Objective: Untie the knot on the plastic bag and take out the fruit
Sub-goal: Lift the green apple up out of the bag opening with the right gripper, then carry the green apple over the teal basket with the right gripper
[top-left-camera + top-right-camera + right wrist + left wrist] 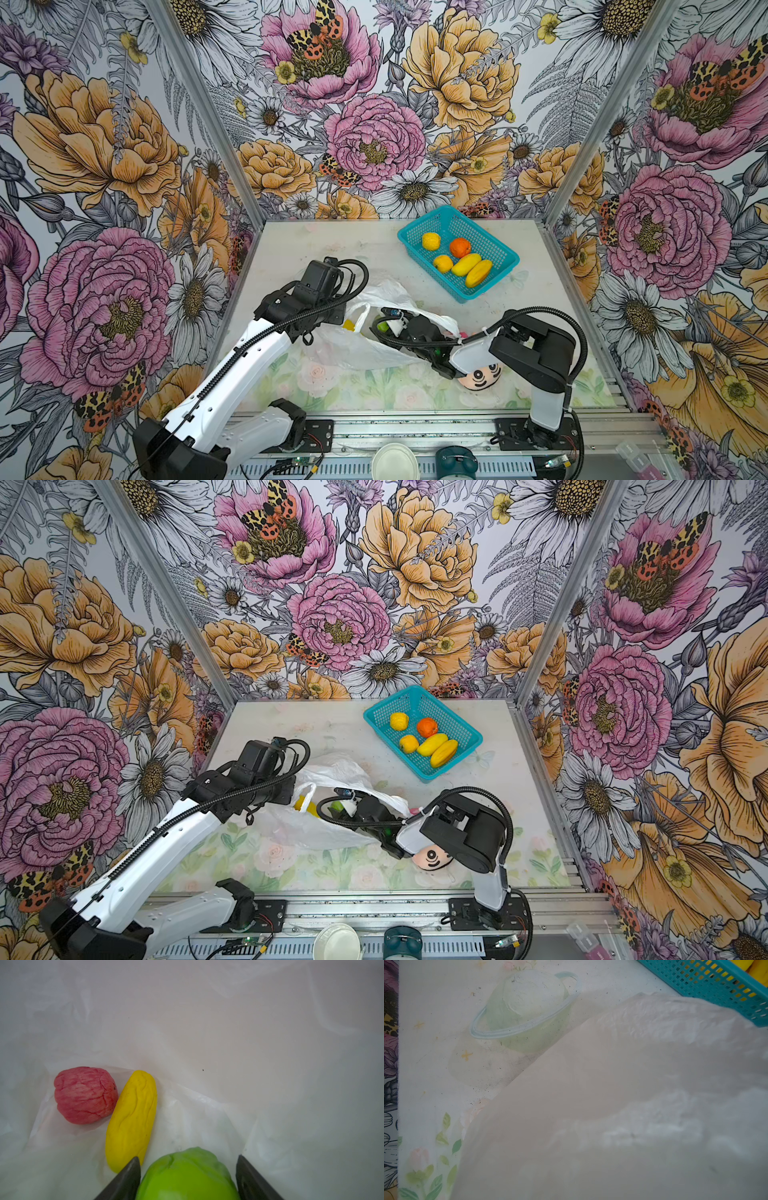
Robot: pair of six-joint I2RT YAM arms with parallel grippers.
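The white plastic bag [353, 345] lies crumpled mid-table with its mouth open; the knot is out of view. My right gripper [188, 1157] reaches inside the bag, open, with its jaws on either side of a green fruit [187, 1176]. One fingertip [133, 1165] touches the fruit and the other stands just off it. A long yellow fruit [132, 1118] and a pink fruit [85, 1095] lie deeper in the bag. My left gripper [338, 322] is shut on the bag's edge beside a handle loop. Bag film [633, 1084] hides its jaws in the left wrist view.
A teal basket [415, 226] at the back right holds two round yellow fruits, an orange one [460, 247] and two long yellow ones. A plush doll's face [478, 376] shows under the right arm. A white cup [395, 461] stands on the front rail.
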